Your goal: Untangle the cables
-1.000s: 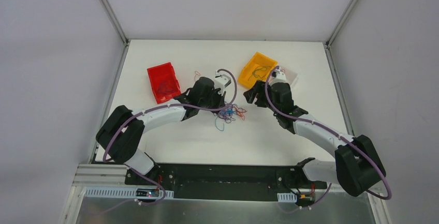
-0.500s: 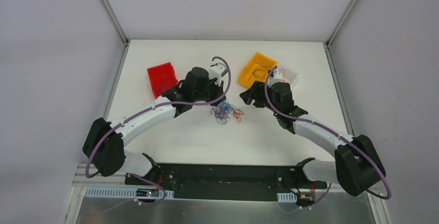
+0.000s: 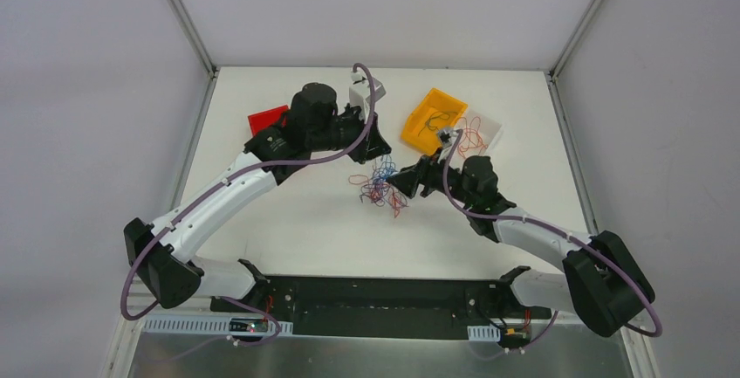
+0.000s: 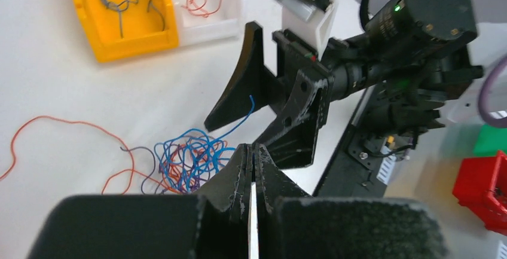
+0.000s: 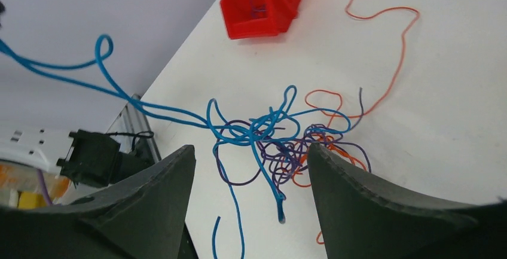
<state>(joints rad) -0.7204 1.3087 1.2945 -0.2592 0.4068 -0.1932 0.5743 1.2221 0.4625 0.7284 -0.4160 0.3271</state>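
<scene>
- Looking down from the overhead camera, I have my left hand (image 3: 376, 151) clenched shut directly above the cables (image 3: 378, 184)
- My left wrist camera shows both fingers pressed together, with blue loops of the bunch running up to the tips
- One blue cable (image 5: 245, 132) seems pinched there: in the right wrist view it climbs off the table (image 3: 288, 221) and leaves the frame, up and away from the right hand
- My right hand (image 3: 397, 182) is released, jaws spread wide, holding nothing
- It is low and aimed sideways at the bunch, which sits just ahead of its tips and framed between its two fingers; I cannot tell whether they touch it
- The bunch is a knot of blue, purple and orange-red strands, directly under the left hand and between the two hands
- A long orange strand (image 4: 54, 121) trails out of it, away from the right hand
- Beyond the right hand is an orange bin (image 3: 410, 134) with dark wires inside; just beside it is a clear tray (image 3: 496, 125) holding orange-red wires
- A red bin (image 3: 264, 122) is on the outer side of the left hand, partly hidden by that arm
</scene>
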